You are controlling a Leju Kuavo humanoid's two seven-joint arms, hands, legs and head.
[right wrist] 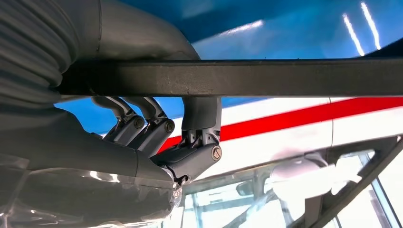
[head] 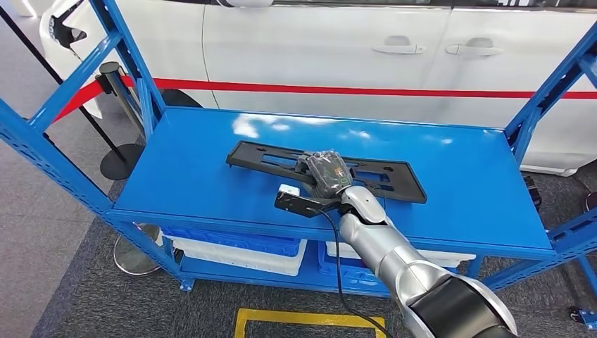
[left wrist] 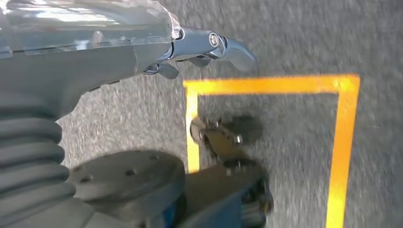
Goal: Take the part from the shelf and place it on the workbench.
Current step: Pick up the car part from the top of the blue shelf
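A long flat black plastic part (head: 267, 156) with slots is held lengthwise just above the blue shelf top (head: 190, 176). My right hand (head: 325, 172) sits on its middle, the arm reaching in from the lower right. In the right wrist view, the fingers (right wrist: 152, 128) curl around the part's black bar (right wrist: 285, 78), so the hand grips it. My left hand (left wrist: 142, 52) hangs over grey floor and holds nothing, its thumb stretched out.
A white car (head: 352, 42) behind a red barrier belt stands close behind the shelf. Blue uprights (head: 134, 63) frame both ends. Blue and white bins (head: 239, 250) fill the lower level. A stanchion post (head: 116, 91) stands at the left. Yellow tape (head: 310, 320) marks the floor.
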